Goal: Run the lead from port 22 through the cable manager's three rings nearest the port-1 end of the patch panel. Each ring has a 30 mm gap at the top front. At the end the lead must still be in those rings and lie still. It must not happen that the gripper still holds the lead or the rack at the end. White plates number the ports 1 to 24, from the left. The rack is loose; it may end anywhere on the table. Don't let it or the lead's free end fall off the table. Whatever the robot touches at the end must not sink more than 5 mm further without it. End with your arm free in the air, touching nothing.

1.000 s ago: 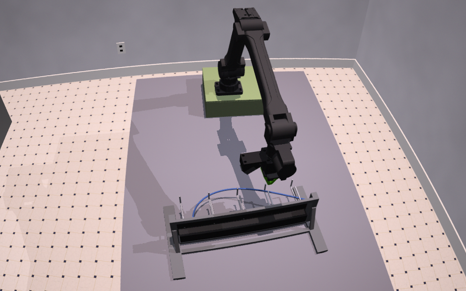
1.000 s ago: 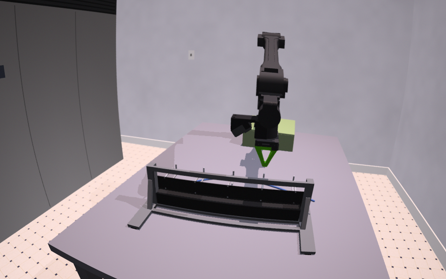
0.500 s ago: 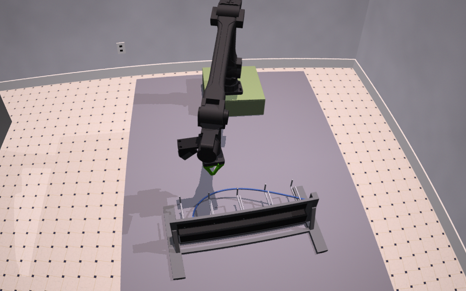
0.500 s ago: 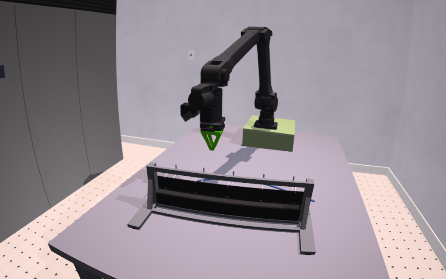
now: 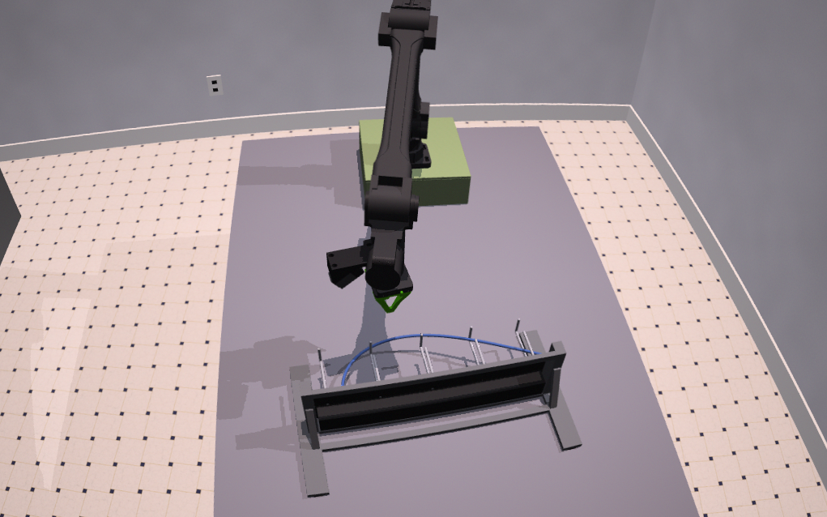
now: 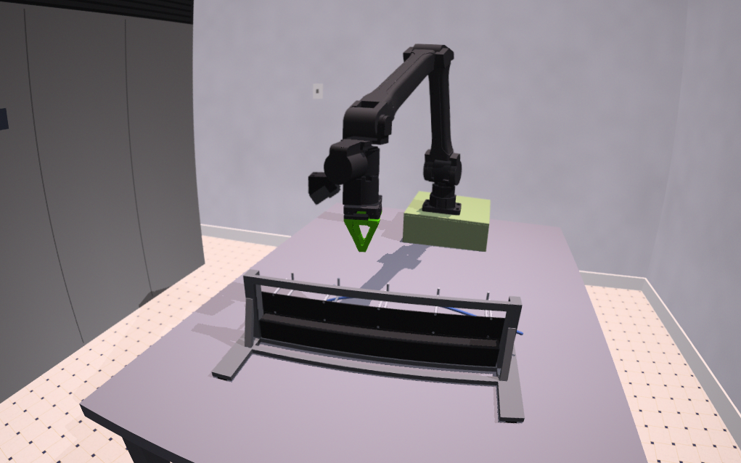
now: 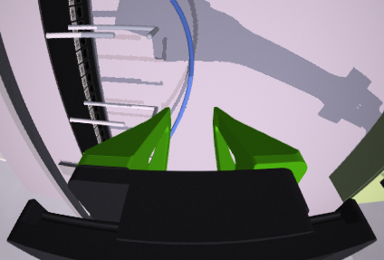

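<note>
My gripper (image 5: 390,311) (image 6: 362,250) (image 7: 191,114) is partly open and empty, high on the robot's side of the rack (image 5: 313,472) (image 6: 511,401). The blue lead (image 5: 445,336) (image 6: 460,312) (image 7: 191,58) leaves the panel near the top view's left end and arcs to the right end. In the wrist view it curves beyond the tips of two rings (image 7: 109,28) (image 7: 120,105), then goes out of sight behind the left finger. Its free end shows past the rack's right upright in the exterior view. Whether it lies inside the right-end rings is unclear. Port numbers are not readable.
The rack's back faces the top and exterior views; its top bar (image 5: 428,373) (image 6: 381,296) hides part of the lead and rings. Upright posts stand above the bar in the exterior view. The arm's green base block (image 5: 413,147) (image 6: 448,230) stands at the far side of the table (image 5: 274,257) (image 6: 361,414).
</note>
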`<action>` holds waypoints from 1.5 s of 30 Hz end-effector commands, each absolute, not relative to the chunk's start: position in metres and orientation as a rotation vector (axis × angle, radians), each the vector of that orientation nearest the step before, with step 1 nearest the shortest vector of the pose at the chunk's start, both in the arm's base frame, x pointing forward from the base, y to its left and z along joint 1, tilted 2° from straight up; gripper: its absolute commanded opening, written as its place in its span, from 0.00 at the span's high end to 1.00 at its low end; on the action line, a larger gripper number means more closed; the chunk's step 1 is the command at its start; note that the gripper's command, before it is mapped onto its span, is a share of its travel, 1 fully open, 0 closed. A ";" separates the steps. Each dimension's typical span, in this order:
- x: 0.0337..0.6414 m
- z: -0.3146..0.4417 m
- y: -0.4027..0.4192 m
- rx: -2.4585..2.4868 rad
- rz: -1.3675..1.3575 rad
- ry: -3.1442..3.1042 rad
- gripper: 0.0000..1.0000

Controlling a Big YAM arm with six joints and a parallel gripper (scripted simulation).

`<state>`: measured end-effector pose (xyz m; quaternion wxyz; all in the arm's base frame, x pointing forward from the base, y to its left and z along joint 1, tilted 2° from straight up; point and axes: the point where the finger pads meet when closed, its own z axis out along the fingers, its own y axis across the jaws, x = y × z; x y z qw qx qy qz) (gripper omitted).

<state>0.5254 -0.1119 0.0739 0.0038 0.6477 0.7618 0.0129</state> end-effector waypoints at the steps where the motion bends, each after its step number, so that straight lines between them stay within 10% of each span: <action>1: 0.530 0.095 -0.115 1.982 0.077 2.362 0.67; 45: 0.530 0.031 -0.113 2.004 0.047 2.394 0.67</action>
